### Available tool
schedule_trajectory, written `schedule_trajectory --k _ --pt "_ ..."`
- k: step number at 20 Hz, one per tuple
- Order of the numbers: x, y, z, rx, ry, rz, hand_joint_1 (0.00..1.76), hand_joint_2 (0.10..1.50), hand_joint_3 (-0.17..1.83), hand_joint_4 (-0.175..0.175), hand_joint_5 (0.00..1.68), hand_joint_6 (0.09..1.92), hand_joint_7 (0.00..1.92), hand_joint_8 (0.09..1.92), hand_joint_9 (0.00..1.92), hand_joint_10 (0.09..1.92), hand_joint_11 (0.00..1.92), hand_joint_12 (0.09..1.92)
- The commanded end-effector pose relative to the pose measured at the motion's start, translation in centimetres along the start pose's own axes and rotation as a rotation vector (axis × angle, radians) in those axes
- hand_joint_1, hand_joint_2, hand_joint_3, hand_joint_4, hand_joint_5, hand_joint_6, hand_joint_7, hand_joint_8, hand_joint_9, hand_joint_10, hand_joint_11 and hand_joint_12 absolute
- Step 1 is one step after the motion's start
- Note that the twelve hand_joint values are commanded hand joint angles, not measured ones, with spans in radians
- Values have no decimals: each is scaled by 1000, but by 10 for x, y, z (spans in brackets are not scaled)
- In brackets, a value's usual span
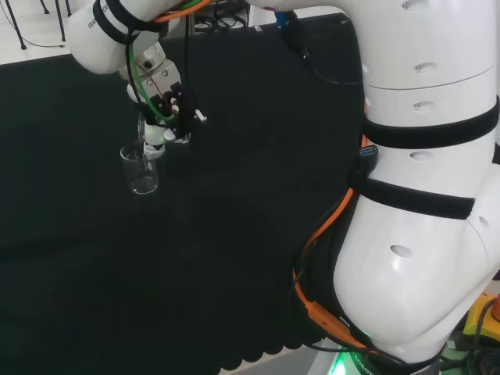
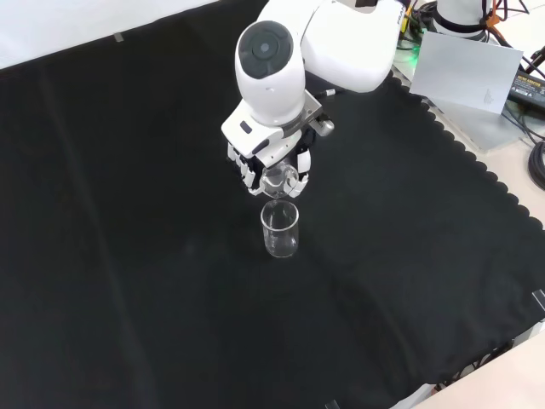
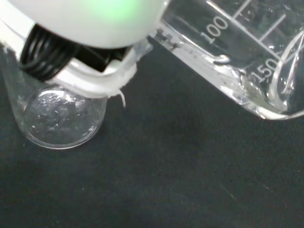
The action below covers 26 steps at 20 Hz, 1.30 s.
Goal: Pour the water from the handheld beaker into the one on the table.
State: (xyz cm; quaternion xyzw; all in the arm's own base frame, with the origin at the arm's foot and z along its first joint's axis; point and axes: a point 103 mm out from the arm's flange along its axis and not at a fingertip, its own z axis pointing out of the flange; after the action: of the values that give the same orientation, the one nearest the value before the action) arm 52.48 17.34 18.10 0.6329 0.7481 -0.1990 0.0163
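Receiving beaker (image 2: 280,230) stands upright on the counter (image 2: 128,256), nearest in front view. Just behind and above it, robot hand (image 2: 271,167) grasps the tilted handheld beaker (image 3: 247,61), water at its lip. Pouring step; next likely tip further over the mouth.

Bare black cloth (image 2: 128,213) all around the lone standing beaker (image 2: 280,230).

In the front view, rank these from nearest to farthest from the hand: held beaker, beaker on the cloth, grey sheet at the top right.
1. Held beaker: within the hand.
2. Beaker on the cloth: just below the hand.
3. Grey sheet: far up right, off the cloth.
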Motion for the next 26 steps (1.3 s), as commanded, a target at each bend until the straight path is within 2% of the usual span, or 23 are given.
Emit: schedule_trajectory --k 1,5,10,26 --pt "19 -7 -13 27 -82 1 1200 594 732 -115 1334 599 1704 397 1561 606 1406 752" --pt "11 1 -5 38 -83 -8 1199 595 732 -115 1334 599 1701 401 1560 606 1405 752" --pt "3 3 0 56 -121 31 1199 596 731 -114 1332 600 1698 404 1559 606 1403 751" --pt "6 3 -4 86 -155 40 1195 604 723 -102 1321 618 1678 436 1554 608 1397 753"
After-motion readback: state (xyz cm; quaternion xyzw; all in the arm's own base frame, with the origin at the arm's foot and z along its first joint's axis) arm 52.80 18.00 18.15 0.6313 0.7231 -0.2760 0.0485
